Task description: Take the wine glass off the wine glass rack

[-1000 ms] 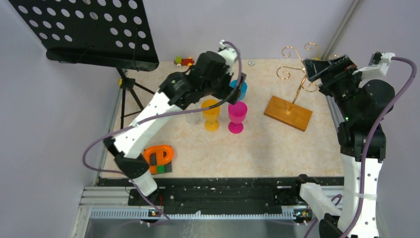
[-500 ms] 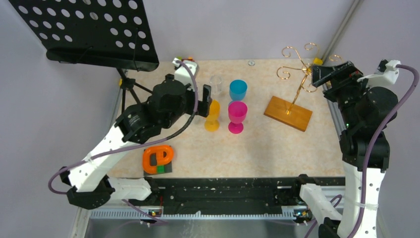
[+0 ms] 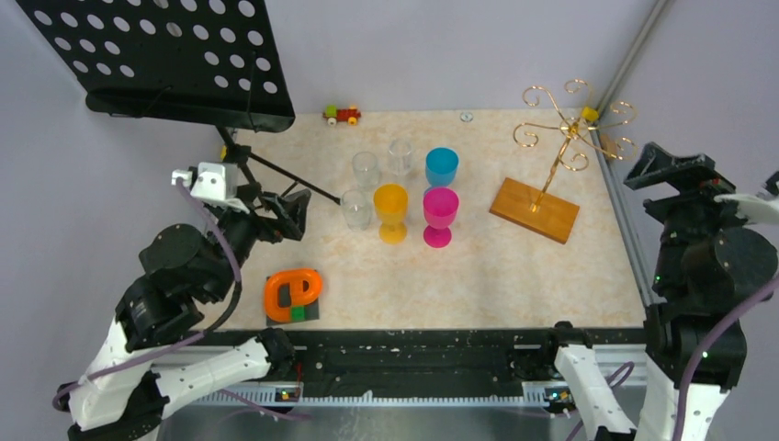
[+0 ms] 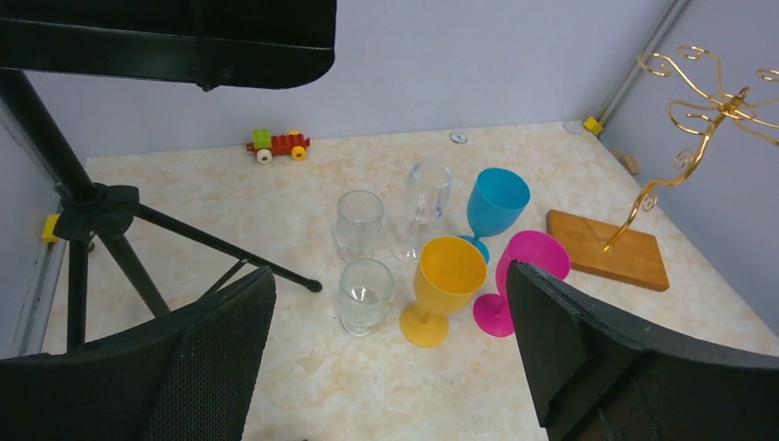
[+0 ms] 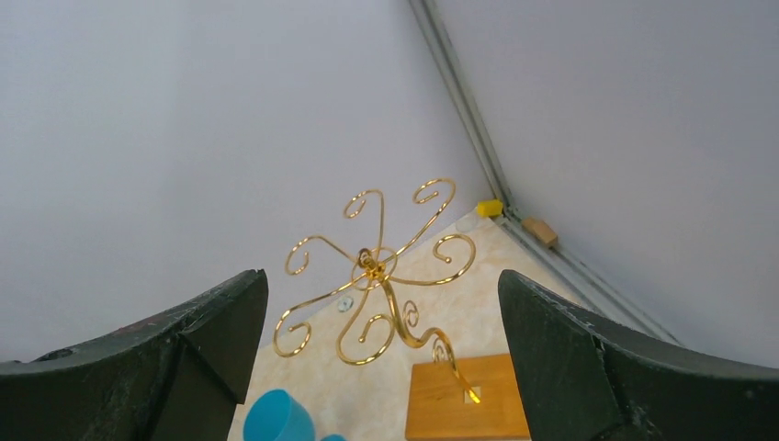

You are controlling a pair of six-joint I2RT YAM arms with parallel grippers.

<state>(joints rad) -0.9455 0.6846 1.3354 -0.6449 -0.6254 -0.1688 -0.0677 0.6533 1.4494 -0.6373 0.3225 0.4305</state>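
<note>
The wine glass rack (image 3: 570, 131) stands at the right on its orange-brown wooden base (image 3: 534, 209); its curled gold arms hold nothing. It also shows in the right wrist view (image 5: 372, 266) and the left wrist view (image 4: 707, 101). A clear stemmed wine glass (image 3: 400, 158) (image 4: 420, 207) stands upright on the table among the other glasses. My left gripper (image 3: 280, 213) (image 4: 390, 367) is open and empty, near-left of the glasses. My right gripper (image 3: 669, 167) (image 5: 381, 367) is open and empty, right of the rack and apart from it.
Two clear tumblers (image 3: 366, 170) (image 3: 355, 209), a yellow goblet (image 3: 391, 211), a pink goblet (image 3: 439, 214) and a blue goblet (image 3: 442, 167) stand mid-table. A black music stand (image 3: 174, 55) on a tripod stands far left. There is a toy train (image 3: 342, 114) at the back and an orange object (image 3: 294, 292) near-left.
My left arm has drawn back from the group of glasses to the near left, leaving the clear wine glass standing. My right gripper has pulled away from the rack to the right.
</note>
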